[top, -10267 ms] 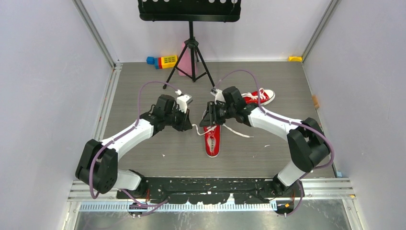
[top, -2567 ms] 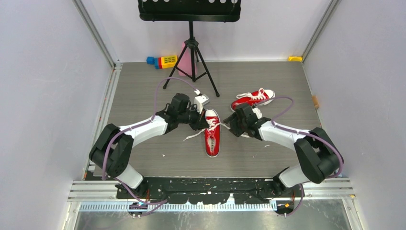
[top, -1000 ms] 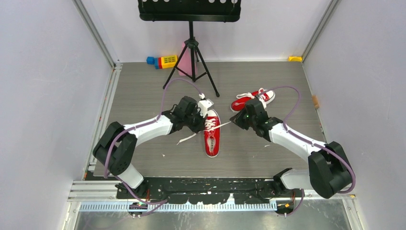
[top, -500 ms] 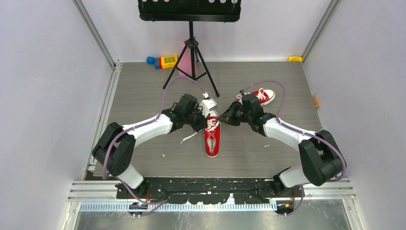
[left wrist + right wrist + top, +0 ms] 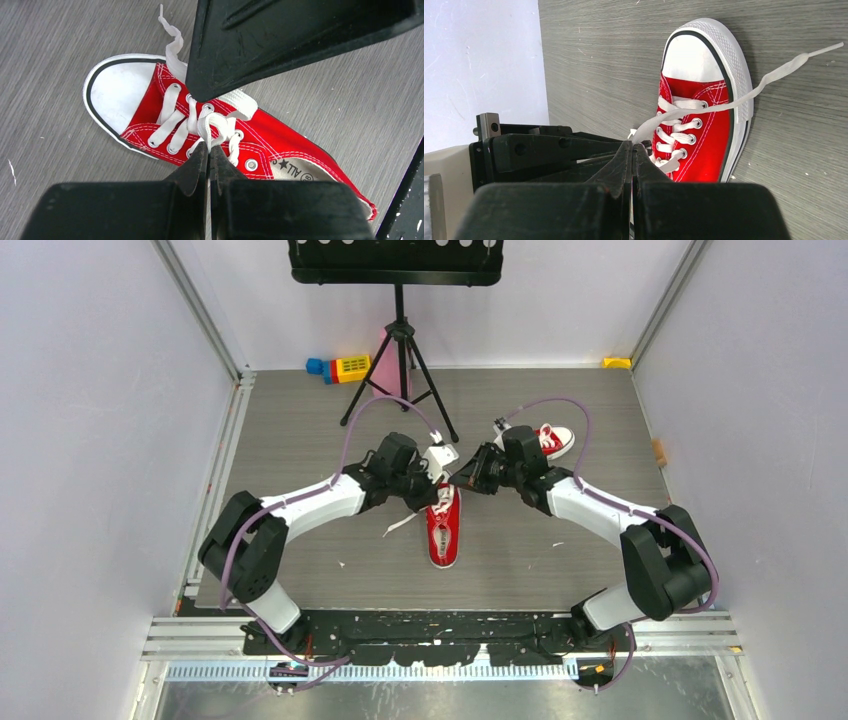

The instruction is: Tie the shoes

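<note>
One red sneaker [image 5: 443, 538] lies mid-table with its white toe cap toward the back; it also shows in the left wrist view [image 5: 280, 145] and the right wrist view [image 5: 704, 130]. My left gripper [image 5: 436, 489] is over its lacing, shut on a white lace [image 5: 216, 131] at the crossing, its tips [image 5: 209, 150] pinched together. My right gripper [image 5: 463, 479] is close beside it, shut [image 5: 632, 148] on the other lace [image 5: 724, 106], which runs across the red upper. The second sneaker [image 5: 553, 439] lies behind my right arm, half hidden.
A black music stand's tripod [image 5: 400, 370] stands at the back, with coloured toy blocks [image 5: 342, 367] and a pink item [image 5: 384, 368] beside it. A yellow piece [image 5: 617, 362] sits in the back right corner. Walls close both sides.
My right gripper has shifted slightly right and toward the back, next to the left gripper. The left gripper has edged slightly right. The shoe has stayed put.
</note>
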Controlling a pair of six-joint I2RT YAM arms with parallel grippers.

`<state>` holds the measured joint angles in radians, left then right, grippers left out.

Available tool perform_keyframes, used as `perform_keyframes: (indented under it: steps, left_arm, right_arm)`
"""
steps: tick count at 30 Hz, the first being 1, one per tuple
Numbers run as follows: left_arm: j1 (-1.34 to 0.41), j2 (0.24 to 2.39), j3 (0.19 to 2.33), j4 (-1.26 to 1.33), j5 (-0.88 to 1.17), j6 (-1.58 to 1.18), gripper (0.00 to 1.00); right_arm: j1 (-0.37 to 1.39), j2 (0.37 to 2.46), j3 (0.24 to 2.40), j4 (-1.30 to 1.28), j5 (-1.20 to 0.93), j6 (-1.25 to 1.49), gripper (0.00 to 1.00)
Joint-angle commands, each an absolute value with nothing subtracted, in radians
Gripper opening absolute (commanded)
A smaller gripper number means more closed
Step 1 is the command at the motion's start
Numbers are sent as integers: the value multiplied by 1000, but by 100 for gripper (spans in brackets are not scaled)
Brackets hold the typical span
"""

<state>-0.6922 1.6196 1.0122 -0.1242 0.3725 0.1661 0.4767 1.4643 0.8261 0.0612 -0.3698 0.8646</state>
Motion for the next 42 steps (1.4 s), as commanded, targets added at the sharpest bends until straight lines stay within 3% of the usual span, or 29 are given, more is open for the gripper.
perform_keyframes:
  steps: [1,21,42]
  left_arm:
    - [-698,1632,1056,-102,395,195,0]
    - [-701,1659,1089,-132,416,218,0]
    - [-706,1618,1011,-38,410,242,0]
  right_arm:
    - [477,1452,862,52,-385,829,3]
    - [537,1500,929,24,-380,819,5]
    - [538,1611,1012,-63,-350,806,16]
